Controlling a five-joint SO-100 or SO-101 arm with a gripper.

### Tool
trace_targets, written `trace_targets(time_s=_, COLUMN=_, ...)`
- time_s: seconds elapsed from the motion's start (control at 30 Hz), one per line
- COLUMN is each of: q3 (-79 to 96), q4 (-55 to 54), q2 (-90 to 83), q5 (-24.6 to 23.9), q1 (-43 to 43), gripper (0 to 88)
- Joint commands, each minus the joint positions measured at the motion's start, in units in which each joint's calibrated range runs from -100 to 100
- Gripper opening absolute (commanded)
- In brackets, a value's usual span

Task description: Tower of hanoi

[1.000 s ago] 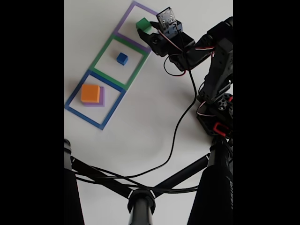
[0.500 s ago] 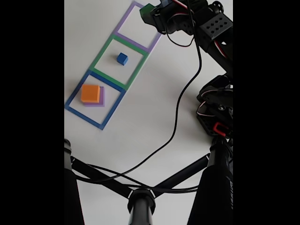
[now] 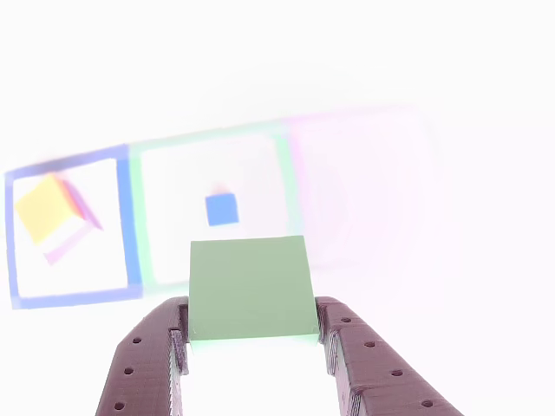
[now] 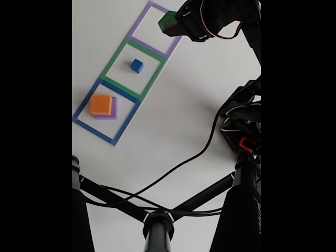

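Above purple outline (image 4: 152,29), your arm (image 4: 239,68) reaches from right of fixed view, wrist pitched down toward row of squares. Orange cube (image 4: 101,104) sits on purple slab (image 4: 113,111) inside blue outline (image 4: 105,110), two squares from purple outline. Gripper (image 3: 251,334) clamped on green cube (image 3: 250,286), held clear of table. Blue cube (image 4: 136,65) in green outline (image 4: 134,68) next door. Risk, my judgement: grip only catches cube's lower edge, so your fast swing could tilt or drop it onto blue cube.

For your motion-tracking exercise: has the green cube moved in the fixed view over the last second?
Yes. The green cube, held between the fingers, has shifted toward the right side of the purple outline.
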Motion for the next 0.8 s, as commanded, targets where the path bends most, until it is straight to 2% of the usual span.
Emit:
trace_targets(time_s=0.0, q3=-3.80, q4=0.33, q2=-0.28, q5=0.00, q1=-4.97, gripper=7.8)
trace_targets(time_s=0.63, q3=-4.80, q4=-0.08, q2=-0.12, q5=0.00, q1=-25.87, gripper=7.4)
trace_targets(time_s=0.77, q3=-0.53, q4=-3.64, q2=-0.77, q5=0.00, q1=-29.23, gripper=7.6)
